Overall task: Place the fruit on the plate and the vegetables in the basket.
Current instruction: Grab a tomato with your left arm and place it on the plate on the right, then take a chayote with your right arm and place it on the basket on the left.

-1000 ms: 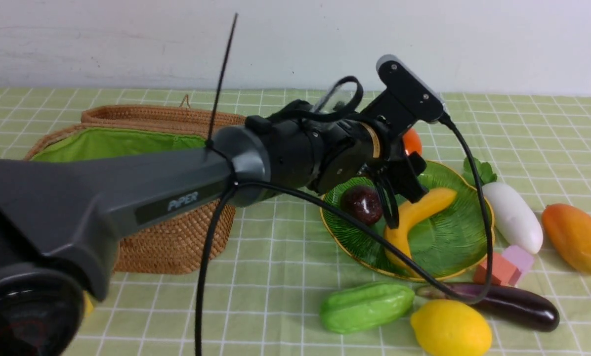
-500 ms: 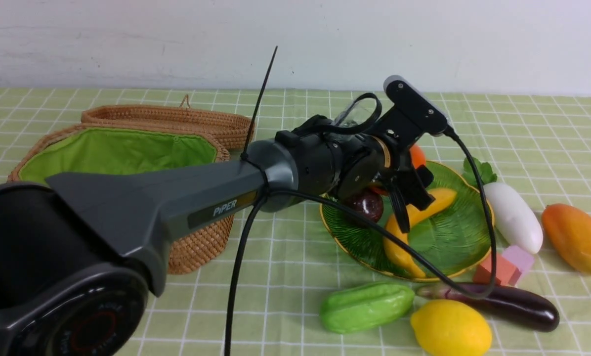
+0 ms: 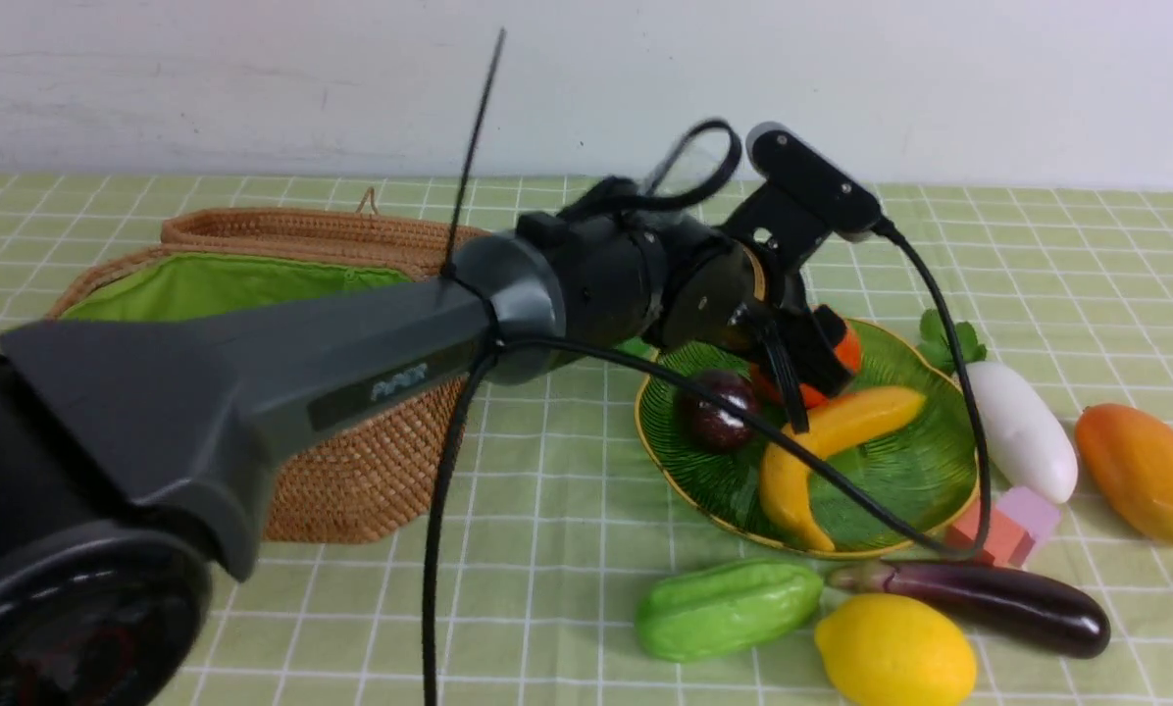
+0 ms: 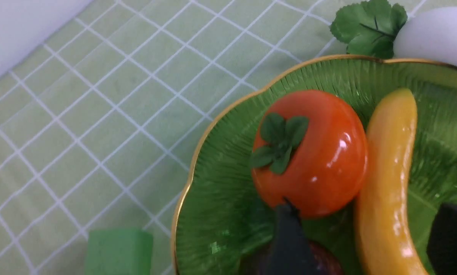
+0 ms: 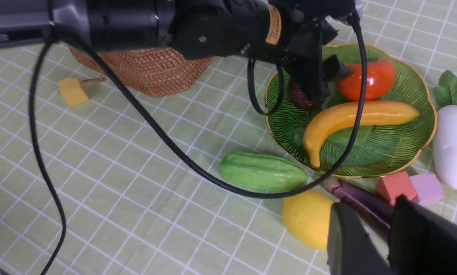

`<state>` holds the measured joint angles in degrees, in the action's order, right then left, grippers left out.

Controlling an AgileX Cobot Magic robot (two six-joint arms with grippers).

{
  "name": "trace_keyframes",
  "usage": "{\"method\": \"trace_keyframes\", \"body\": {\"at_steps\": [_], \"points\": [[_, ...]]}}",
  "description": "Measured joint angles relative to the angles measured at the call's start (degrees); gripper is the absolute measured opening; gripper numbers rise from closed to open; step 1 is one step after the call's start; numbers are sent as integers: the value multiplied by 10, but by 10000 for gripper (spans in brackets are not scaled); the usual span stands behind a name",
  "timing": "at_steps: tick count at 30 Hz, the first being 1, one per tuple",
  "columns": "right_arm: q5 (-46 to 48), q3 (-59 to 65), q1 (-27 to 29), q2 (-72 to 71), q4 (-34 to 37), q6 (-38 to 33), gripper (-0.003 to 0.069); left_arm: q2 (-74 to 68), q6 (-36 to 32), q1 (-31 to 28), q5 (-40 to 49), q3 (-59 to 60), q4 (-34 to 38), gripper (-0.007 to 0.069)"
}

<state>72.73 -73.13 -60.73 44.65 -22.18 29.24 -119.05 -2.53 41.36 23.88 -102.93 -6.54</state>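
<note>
Lying just past left gripper [image 4: 366, 206]: persimmon [image 4: 320, 152]

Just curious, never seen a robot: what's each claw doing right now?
Left gripper: open, empty, by the glossy orange-red toy persimmon.
Right gripper: slightly open, empty.

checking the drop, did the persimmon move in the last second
Yes, front view: the persimmon came down from above the far rim of the plate onto it.

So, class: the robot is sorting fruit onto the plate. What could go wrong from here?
1. The open left claw hangs close over the persimmon and banana; pulling away could knock either off the plate.
2. The arm's cable loops over the plate's rim and could snag it.
</note>
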Motion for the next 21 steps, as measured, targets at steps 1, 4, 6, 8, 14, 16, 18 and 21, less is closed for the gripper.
{"method": "trace_keyframes", "body": {"at_steps": [1, 4, 6, 8, 14, 16, 18, 21], "points": [[0, 0, 0, 0, 0, -3, 182, 17, 10, 0, 26, 0, 4, 383], [0, 0, 0, 0, 0, -7, 182, 85, 44, 0, 121, 0, 16, 177], [0, 0, 0, 0, -1, -8, 182, 122, 56, 0, 171, 0, 20, 62], [0, 0, 0, 0, -2, -8, 182, 171, 65, 0, 232, 2, 27, -13], [0, 0, 0, 5, -2, -24, 180, 336, 83, 0, 276, 98, 54, -13], [0, 0, 0, 14, -2, -33, 166, 390, 90, 0, 278, 143, 70, -13], [0, 0, 0, 35, -2, -48, 133, 470, 95, 0, 274, 213, 90, -13], [0, 0, 0, 73, -2, -78, 74, 572, 96, 0, 250, 307, 99, -13]]}}
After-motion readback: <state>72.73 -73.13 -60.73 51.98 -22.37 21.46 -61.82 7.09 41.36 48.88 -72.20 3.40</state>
